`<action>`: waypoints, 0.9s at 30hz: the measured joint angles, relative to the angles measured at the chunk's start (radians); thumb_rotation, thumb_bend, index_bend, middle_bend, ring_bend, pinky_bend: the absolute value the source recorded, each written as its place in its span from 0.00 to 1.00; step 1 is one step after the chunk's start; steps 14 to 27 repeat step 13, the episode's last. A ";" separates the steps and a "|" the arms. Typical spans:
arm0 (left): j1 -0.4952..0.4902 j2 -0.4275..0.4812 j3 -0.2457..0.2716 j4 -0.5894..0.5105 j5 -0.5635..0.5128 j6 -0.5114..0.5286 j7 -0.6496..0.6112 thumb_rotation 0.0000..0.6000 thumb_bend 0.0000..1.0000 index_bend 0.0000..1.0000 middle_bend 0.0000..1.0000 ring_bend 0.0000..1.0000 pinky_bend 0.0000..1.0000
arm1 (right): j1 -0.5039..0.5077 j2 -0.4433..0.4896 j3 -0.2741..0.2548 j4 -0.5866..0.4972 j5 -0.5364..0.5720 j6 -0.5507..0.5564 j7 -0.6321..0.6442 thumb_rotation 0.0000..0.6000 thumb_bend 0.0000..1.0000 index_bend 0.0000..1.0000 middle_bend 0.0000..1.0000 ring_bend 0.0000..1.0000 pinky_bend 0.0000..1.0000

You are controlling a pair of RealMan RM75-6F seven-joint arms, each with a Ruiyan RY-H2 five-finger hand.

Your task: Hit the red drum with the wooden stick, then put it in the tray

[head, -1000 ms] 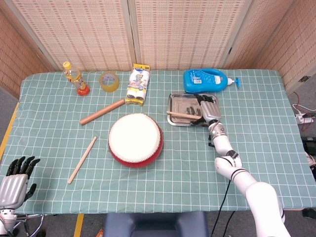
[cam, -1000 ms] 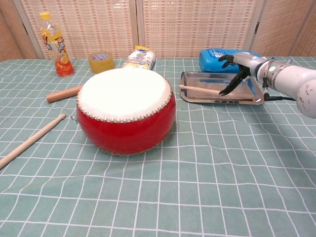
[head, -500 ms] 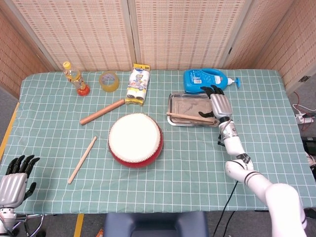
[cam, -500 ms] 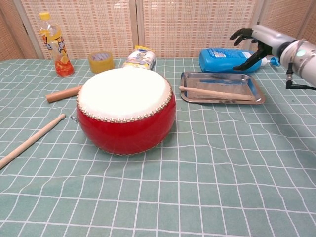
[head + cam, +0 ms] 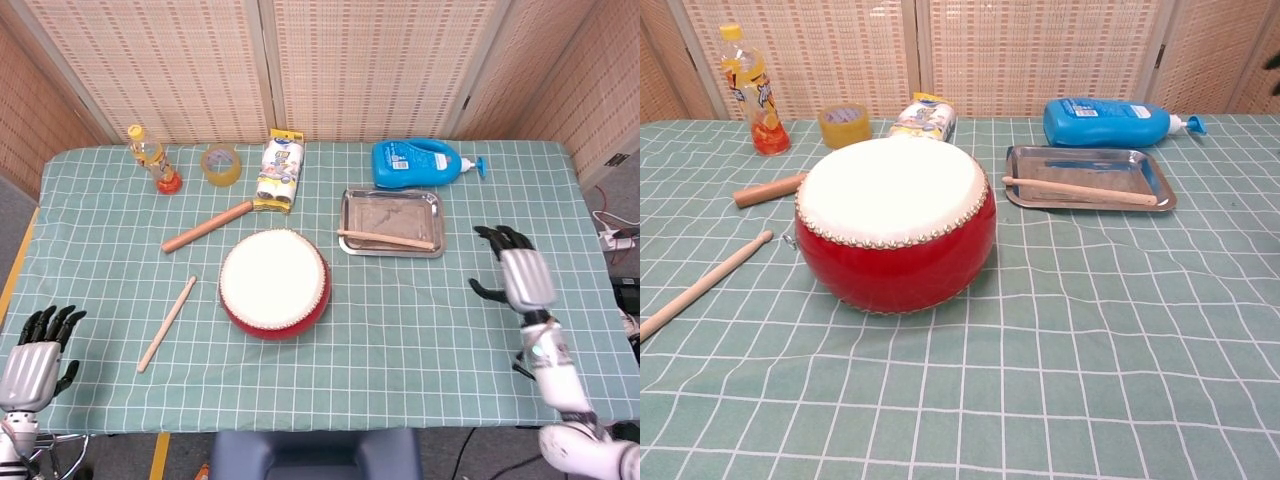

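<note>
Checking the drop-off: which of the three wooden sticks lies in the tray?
The thin stick lying across the metal tray. The other thin one and the thick one lie on the cloth left of the drum.

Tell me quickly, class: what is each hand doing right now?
Left hand: open, holding nothing.
Right hand: open, holding nothing, fingers spread.

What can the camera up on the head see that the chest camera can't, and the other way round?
Only the head view shows the two hands: the left hand at the table's near left corner and the right hand right of the tray, both empty with fingers apart. The chest view adds no new thing; only it shows the red drum side-on. Both show the drum, the wooden stick lying in the tray, a second stick, and the blue bottle.
</note>
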 measured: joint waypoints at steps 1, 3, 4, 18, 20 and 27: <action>0.000 -0.001 -0.002 0.000 0.000 0.003 0.000 1.00 0.32 0.17 0.09 0.00 0.02 | -0.035 0.028 -0.018 -0.034 -0.008 0.033 -0.007 1.00 0.23 0.17 0.25 0.12 0.21; -0.001 -0.004 -0.006 0.000 -0.001 0.008 -0.001 1.00 0.32 0.17 0.09 0.00 0.02 | -0.108 0.072 -0.061 -0.090 -0.034 0.103 -0.015 1.00 0.24 0.17 0.25 0.12 0.21; 0.000 -0.004 -0.007 0.000 -0.002 0.010 -0.001 1.00 0.32 0.17 0.09 0.00 0.02 | -0.133 0.083 -0.077 -0.106 -0.047 0.129 -0.015 1.00 0.24 0.17 0.25 0.12 0.21; 0.001 -0.015 -0.020 -0.002 -0.003 0.037 0.001 1.00 0.32 0.17 0.09 0.00 0.02 | -0.275 0.090 -0.149 -0.137 -0.184 0.288 0.058 1.00 0.24 0.15 0.25 0.09 0.13; 0.001 -0.015 -0.020 -0.002 -0.003 0.037 0.001 1.00 0.32 0.17 0.09 0.00 0.02 | -0.275 0.090 -0.149 -0.137 -0.184 0.288 0.058 1.00 0.24 0.15 0.25 0.09 0.13; 0.001 -0.015 -0.020 -0.002 -0.003 0.037 0.001 1.00 0.32 0.17 0.09 0.00 0.02 | -0.275 0.090 -0.149 -0.137 -0.184 0.288 0.058 1.00 0.24 0.15 0.25 0.09 0.13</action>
